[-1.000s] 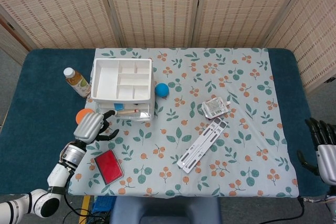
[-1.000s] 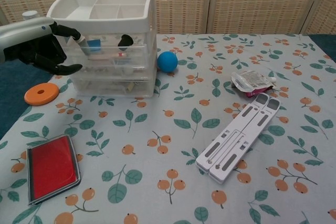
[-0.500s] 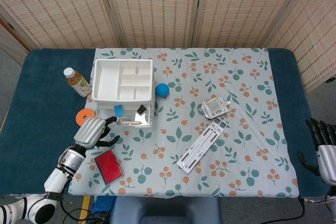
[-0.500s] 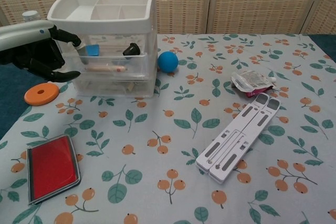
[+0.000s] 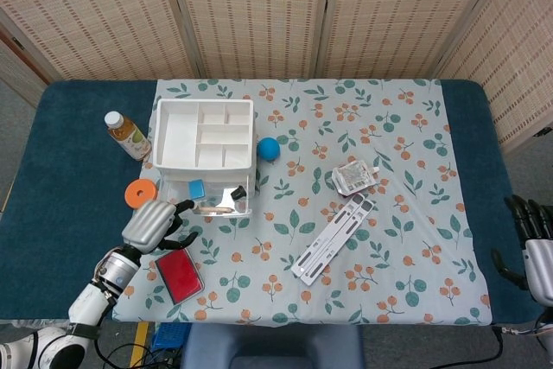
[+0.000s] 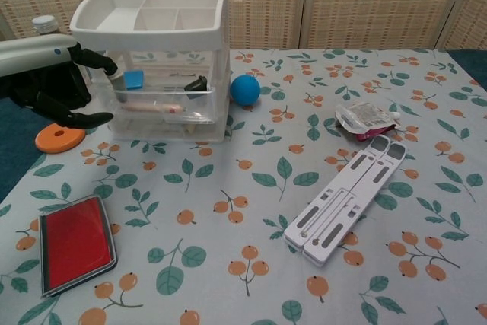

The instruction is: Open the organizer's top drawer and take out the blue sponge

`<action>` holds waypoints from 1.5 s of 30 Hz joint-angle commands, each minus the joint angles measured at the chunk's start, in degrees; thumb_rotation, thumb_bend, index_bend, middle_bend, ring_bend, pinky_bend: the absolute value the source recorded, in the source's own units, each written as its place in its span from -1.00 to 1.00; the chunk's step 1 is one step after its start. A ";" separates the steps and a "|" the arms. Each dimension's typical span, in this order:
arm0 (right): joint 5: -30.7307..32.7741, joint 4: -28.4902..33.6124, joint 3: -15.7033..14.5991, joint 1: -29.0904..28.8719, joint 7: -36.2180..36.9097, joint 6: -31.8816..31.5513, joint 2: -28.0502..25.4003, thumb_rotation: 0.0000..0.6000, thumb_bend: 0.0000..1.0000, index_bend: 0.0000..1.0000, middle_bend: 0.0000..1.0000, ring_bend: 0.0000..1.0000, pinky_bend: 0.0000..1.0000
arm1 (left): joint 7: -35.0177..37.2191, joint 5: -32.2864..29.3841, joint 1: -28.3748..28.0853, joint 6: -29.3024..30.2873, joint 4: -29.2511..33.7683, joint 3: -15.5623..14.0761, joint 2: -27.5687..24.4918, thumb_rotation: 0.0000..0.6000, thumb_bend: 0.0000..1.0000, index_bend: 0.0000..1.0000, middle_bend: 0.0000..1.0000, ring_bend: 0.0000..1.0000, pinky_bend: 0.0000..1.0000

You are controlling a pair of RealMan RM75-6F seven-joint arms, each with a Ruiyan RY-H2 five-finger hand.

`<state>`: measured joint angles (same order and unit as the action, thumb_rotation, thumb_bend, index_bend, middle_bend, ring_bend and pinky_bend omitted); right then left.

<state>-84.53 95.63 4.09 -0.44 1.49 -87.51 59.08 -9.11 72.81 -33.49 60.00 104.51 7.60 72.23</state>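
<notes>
The white organizer (image 5: 161,136) (image 6: 149,30) stands at the table's back left, with an open divider tray on top. Its clear top drawer (image 5: 212,208) (image 6: 169,97) is pulled out toward me. Inside lie the small blue sponge (image 5: 196,187) (image 6: 134,79) at the left and a black clip (image 5: 238,193) (image 6: 198,83) at the right. My left hand (image 5: 151,223) (image 6: 47,74) is at the drawer's front left corner, fingers curled, one fingertip hooked on the drawer front. My right hand (image 5: 534,248) hangs off the table's right edge, holding nothing, fingers extended.
An orange disc (image 5: 139,193) (image 6: 59,139) and a bottle (image 5: 127,134) (image 6: 44,24) sit left of the organizer. A red case (image 5: 178,273) (image 6: 76,243) lies near the front edge. A blue ball (image 5: 268,148) (image 6: 244,89), a pouch (image 5: 354,177) (image 6: 364,119) and a white stand (image 5: 333,238) (image 6: 346,199) lie to the right.
My left hand has drawn back toward me, and the top drawer has slid out with it. The blue sponge and black clip now show in the open. The right hand has stayed put.
</notes>
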 commanded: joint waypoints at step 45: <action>-3.68 7.33 1.05 0.55 -2.09 -4.19 -7.80 1.00 -0.21 -1.00 -0.93 -1.00 -0.95 | 6.75 31.35 -13.18 2.54 -25.24 -0.22 -5.96 1.00 -0.43 -0.21 0.89 1.00 1.00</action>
<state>-88.22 102.93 5.16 0.10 -0.57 -91.71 51.31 -3.03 102.40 -44.95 62.48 81.64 8.37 65.24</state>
